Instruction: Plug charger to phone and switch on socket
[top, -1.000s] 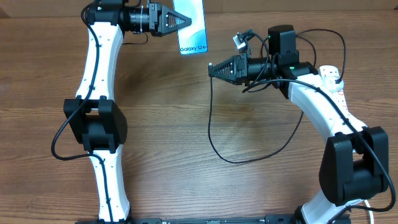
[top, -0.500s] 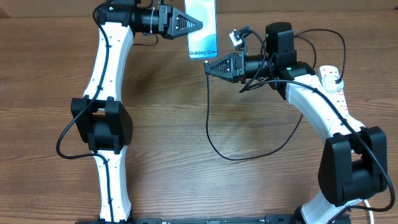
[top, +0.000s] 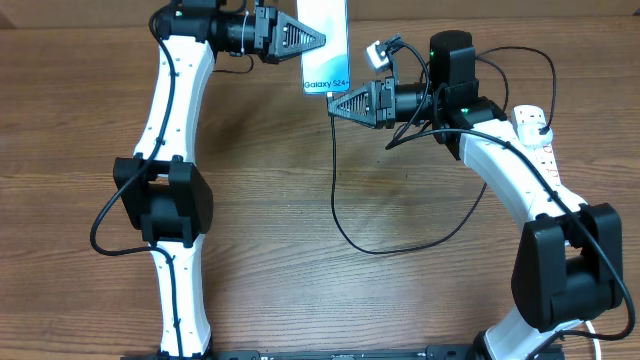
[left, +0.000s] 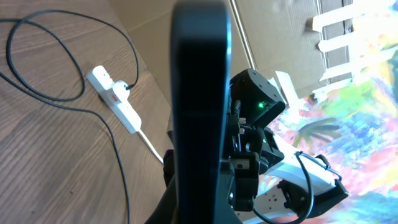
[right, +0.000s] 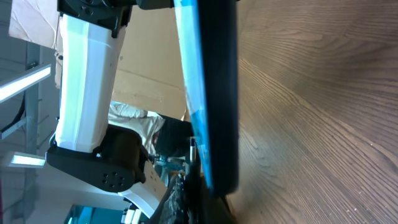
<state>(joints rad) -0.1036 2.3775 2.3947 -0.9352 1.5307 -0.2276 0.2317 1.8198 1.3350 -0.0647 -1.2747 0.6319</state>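
Charger (top: 340, 215) being lined up under the phone (top: 326, 40); plugging in and switching on are not yet done.
The phone is being gripped by the clenched left gripper (top: 316, 42) above the table's (top: 300, 270) far edge, and the charger's end is being pinched by the right gripper (top: 333, 108) just below the phone's lower edge; whether the tip is seated cannot be told. The socket (top: 535, 128), near the right edge, is being half hidden overhead. The left wrist and overhead views are showing a white plug seated in it, with the switches unreadable.
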